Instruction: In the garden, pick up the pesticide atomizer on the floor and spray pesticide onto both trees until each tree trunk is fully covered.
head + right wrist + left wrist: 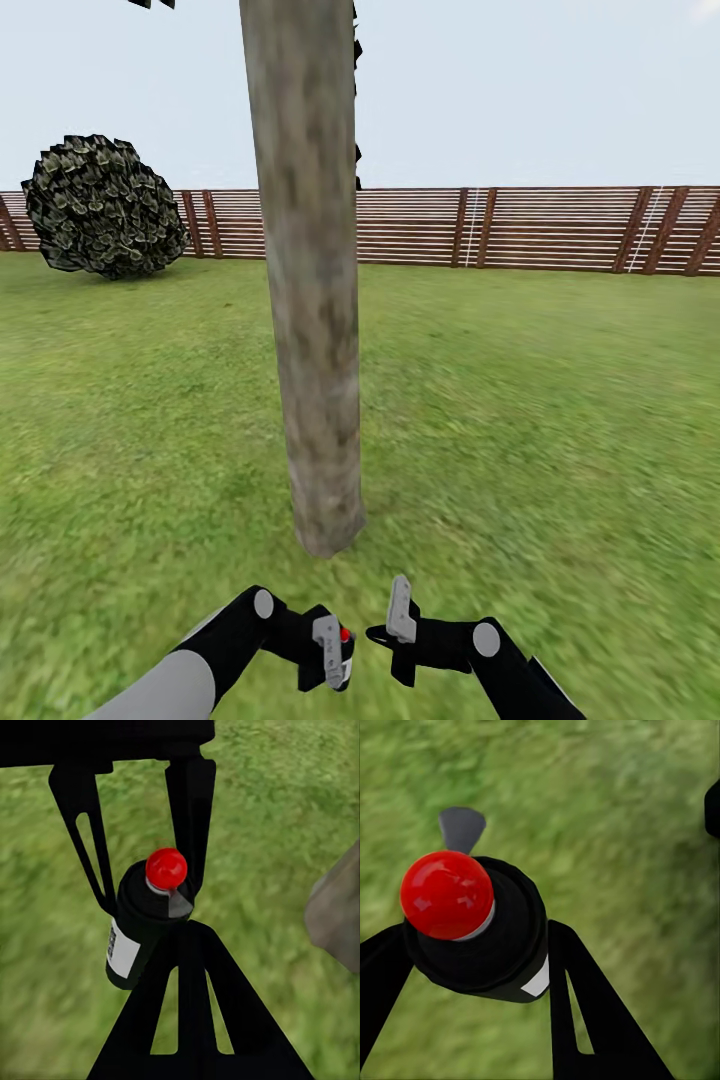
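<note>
- Left gripper [330, 650] is clamping the pesticide atomizer [340, 655] — black bottle body pinched between the two fingers [585, 1012], red cap [446, 894] sitting just past the fingertips, white label [122, 950] on the side.
- Grip is looking high on the bottle, near the neck; a hard swing could be tipping it out of the jaws — judgement only.
- Nozzle direction is unclear from these views: a small grey tab [461, 827] is poking out beyond the cap, can't tell if that is the spout. If it is facing away from the trunk, spray is landing on grass [560, 420] instead.
- Tree trunk [310, 300] is standing just ahead of the left gripper, slightly up and right of it, very close. Risk — arm or bottle bumping the bark on a lift.
- Trunk is tall, running out of the head view at the top; spraying from this low height is likely leaving upper bark uncovered.
- Right gripper [395, 625] is sitting just beside the left one, fingers closed and holding nothing, nearly touching the bottle — could be knocking it loose.
- Second tree isn't covered yet; fence [540, 228] and dark bush [105, 205] are far beyond both grippers.
</note>
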### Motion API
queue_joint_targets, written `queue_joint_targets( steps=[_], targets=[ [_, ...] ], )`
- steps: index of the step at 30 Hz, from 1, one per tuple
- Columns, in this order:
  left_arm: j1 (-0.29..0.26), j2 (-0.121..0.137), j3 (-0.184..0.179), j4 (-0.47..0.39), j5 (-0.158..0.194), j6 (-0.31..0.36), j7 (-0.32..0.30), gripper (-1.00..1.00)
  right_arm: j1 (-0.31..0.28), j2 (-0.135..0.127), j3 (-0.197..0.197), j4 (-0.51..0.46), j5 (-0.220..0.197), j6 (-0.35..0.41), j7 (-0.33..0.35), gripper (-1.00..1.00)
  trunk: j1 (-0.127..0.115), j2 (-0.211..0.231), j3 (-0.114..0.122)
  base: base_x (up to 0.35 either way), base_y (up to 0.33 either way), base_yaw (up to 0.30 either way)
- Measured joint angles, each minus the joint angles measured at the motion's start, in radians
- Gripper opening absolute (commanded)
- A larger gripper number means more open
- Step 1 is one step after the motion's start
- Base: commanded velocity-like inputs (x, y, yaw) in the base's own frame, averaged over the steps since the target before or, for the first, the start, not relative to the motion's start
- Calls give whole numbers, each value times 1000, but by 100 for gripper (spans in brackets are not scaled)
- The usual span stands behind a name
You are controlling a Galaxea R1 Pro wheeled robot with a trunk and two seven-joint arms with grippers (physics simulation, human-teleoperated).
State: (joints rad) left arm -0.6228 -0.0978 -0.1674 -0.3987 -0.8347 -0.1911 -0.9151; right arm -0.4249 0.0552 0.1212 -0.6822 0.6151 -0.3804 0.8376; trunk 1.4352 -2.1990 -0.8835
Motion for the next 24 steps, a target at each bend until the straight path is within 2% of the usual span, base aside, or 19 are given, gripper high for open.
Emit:
queue_joint_targets(
  steps=[2,5,8,24],
  targets=[
    [0,0,0,0,1,-1,-2,-100,0,0,0,0,0,0,0,-100,0,0,0,0,0,0],
    [0,0,0,-1,4,-4,-45,-100,0,0,0,0,0,0,0,-100,0,0,0,0,0,0],
    [1,0,2,-10,6,-5,-57,-100,0,0,0,0,0,0,0,-100,0,0,0,0,0,0],
    [2,-12,6,-19,9,-8,-61,-100,0,0,0,-1,0,0,0,-100,0,0,0,0,0,0]
  ],
)
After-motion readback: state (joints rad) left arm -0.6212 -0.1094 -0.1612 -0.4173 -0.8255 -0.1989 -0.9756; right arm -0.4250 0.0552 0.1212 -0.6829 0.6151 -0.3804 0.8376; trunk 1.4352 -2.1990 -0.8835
